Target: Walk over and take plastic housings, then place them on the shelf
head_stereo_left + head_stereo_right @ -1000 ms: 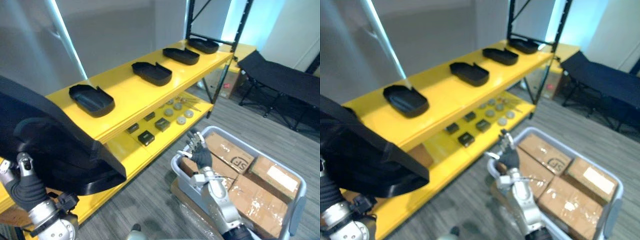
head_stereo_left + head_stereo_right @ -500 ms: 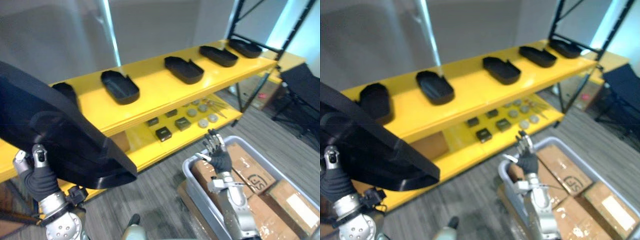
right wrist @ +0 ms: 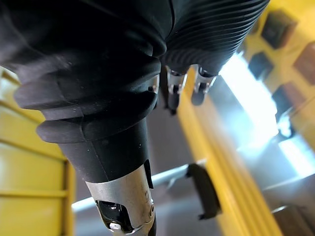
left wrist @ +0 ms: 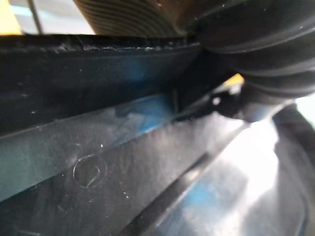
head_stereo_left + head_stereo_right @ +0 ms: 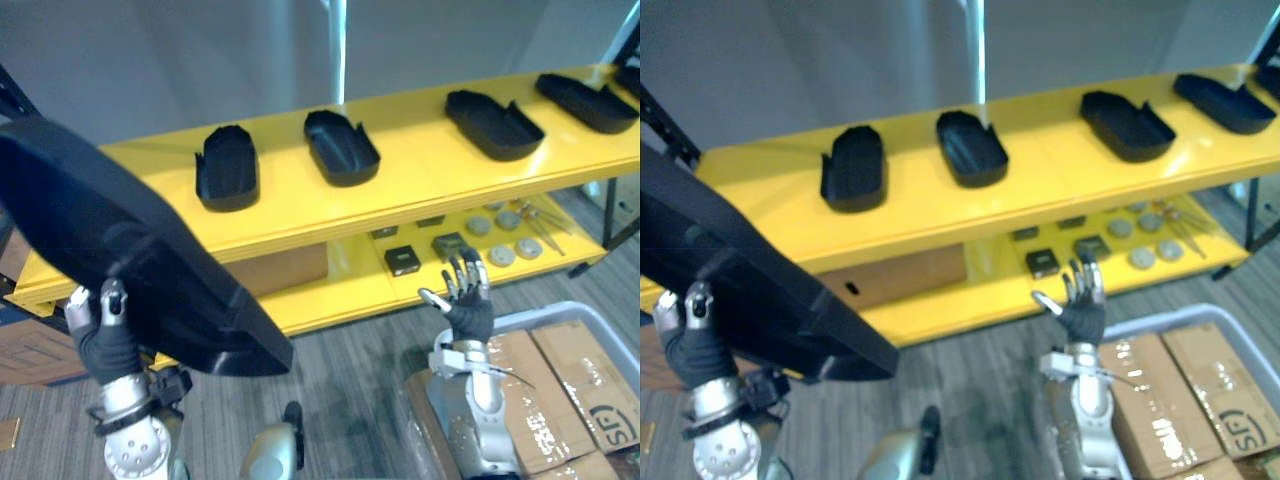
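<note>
Yellow shelf squarer in frame than half a second back; whole picture shifted, so head swing, not moved stock. Reads as approach nearly done, placing not yet begun. Large black housing held up short of shelf, left hand curled round its lower edge. Grey bin: cardboard boxes inside. Upper level: row of placed housings. Right hand above bin, fingers spread, empty. Lower level: small parts.
</note>
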`<state>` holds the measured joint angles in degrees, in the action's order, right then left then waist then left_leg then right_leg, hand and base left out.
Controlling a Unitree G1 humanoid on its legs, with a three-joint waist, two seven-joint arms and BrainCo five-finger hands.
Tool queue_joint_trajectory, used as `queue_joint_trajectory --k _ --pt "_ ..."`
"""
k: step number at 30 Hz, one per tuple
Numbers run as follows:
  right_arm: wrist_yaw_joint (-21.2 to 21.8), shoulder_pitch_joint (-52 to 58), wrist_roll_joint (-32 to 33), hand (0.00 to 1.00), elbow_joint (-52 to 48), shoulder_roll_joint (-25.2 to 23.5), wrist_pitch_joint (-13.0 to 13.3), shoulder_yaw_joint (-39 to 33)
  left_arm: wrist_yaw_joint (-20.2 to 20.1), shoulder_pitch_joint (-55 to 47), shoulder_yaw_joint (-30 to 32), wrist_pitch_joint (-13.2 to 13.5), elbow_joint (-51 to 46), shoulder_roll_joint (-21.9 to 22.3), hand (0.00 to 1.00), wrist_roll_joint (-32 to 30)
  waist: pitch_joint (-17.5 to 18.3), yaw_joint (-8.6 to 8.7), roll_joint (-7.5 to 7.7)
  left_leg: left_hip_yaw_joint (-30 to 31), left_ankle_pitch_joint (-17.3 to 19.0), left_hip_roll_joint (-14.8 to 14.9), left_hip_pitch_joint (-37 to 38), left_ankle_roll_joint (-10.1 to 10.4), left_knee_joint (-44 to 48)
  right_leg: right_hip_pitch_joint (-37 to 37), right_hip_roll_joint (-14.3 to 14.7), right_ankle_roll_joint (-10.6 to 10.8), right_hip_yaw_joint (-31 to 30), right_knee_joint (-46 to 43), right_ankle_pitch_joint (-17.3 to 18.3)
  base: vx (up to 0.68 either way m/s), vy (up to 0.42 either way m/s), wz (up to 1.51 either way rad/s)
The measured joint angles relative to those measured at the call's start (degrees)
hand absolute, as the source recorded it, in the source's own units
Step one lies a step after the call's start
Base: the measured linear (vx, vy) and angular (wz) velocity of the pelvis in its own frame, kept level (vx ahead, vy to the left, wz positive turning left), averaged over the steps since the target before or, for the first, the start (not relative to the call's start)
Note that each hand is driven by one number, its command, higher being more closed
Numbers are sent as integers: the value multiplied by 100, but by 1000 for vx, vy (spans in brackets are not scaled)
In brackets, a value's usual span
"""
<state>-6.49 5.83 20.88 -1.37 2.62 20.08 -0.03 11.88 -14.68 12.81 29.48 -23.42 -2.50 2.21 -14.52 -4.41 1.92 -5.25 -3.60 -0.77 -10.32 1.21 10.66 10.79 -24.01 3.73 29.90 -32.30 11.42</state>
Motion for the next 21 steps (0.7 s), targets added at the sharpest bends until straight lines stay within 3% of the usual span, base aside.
queue_joint_trajectory --k 1,2,3,4,5,6,7,9,11,12,13,14,16,18,20,21 --pt "4 -4 -1 0 0 -24 4 -19 -8 24 3 -17 9 -29 100 -11 -3 3 6 -18 26 -1 105 -33 -110 -156 -45 -150 -175 -269 -253 183 171 -11" --pt "11 1 -53 0 0 -66 23 -72 -30 21 0 -57 7 -142 100 -48 -9 43 11 -23 54 6 373 -60 -358 -452 -105 -309 -513 -743 -941 224 147 -9" --pt "16 16 -112 0 2 -113 61 -111 -21 27 -3 -103 6 -298 100 -60 -6 129 -22 25 58 80 623 -96 -630 -741 -40 -123 -929 -1130 -1040 237 112 -6" --pt "35 18 -138 0 -6 -133 87 -108 -5 40 -9 -117 7 -380 100 -55 4 174 -11 47 55 121 689 -127 -733 -914 86 -55 -1076 -1220 -673 222 61 3" --pt "117 26 -141 0 -76 -141 131 -131 67 129 0 -151 43 -438 100 -56 7 226 -8 90 22 195 811 -188 -888 -1195 449 -1 -1270 -1119 -91 212 35 18" --pt "237 94 -142 0 -191 -158 148 -270 98 281 -3 -171 117 -500 100 -54 7 307 -10 191 23 228 865 -199 -967 -1356 802 -49 -1291 -701 187 204 43 30" --pt "288 140 -142 0 -270 -160 153 -348 99 367 -18 -176 161 -492 100 -54 8 344 -10 249 24 227 886 -201 -1011 -1445 949 -113 -1309 -437 230 202 21 44" --pt "410 254 -137 0 -466 -160 163 -550 149 541 -92 -225 273 -461 100 -54 3 485 -18 434 79 222 930 -207 -1107 -1791 1492 -151 -1751 625 213 199 -65 46" --pt "423 421 -120 0 -565 -160 167 -589 187 623 -242 -254 360 -440 100 -54 -1 633 -25 664 130 209 934 -139 -1095 -1819 1766 -111 -2238 1338 78 170 -111 72" --pt "422 599 -94 0 -671 -168 167 -555 203 610 -373 -273 373 -430 100 -56 51 660 68 763 242 83 926 -48 -1010 -1764 1802 -140 -2463 1796 -345 240 -208 89" --pt "440 691 -68 0 -726 -142 163 -520 213 534 -564 -294 419 -330 100 -103 105 666 78 821 374 28 988 40 -987 -1638 1720 -13 -2387 1783 -602 219 -184 64" --pt "448 691 -32 0 -740 -126 162 -494 221 454 -664 -327 409 -267 100 -116 155 661 -1 734 393 104 1035 25 -961 -1583 1744 -33 -2330 1830 -588 329 -218 42" --pt "455 584 57 0 -816 -28 163 -443 267 286 -852 -375 386 -58 100 -338 312 606 -286 535 467 324 1001 191 -870 -1416 1909 -66 -2203 1976 -600 352 -154 21" --pt "458 501 66 0 -962 -17 185 -422 308 272 -909 -382 292 -21 100 -341 338 544 -334 456 489 407 1033 223 -863 -1281 1997 -70 -2100 2029 -597 187 -79 27" --pt "452 403 92 0 -1190 3 341 -398 394 236 -912 -377 90 -25 100 -394 339 526 -335 430 485 423 957 219 -837 -1239 2017 -87 -1923 2036 -587 134 -45 54" --pt "347 322 78 0 -1318 4 495 -423 454 238 -934 -356 -2 -26 100 -457 339 538 -328 114 442 420 801 183 -766 -1235 1943 -167 -1725 2035 -532 103 -3 108"
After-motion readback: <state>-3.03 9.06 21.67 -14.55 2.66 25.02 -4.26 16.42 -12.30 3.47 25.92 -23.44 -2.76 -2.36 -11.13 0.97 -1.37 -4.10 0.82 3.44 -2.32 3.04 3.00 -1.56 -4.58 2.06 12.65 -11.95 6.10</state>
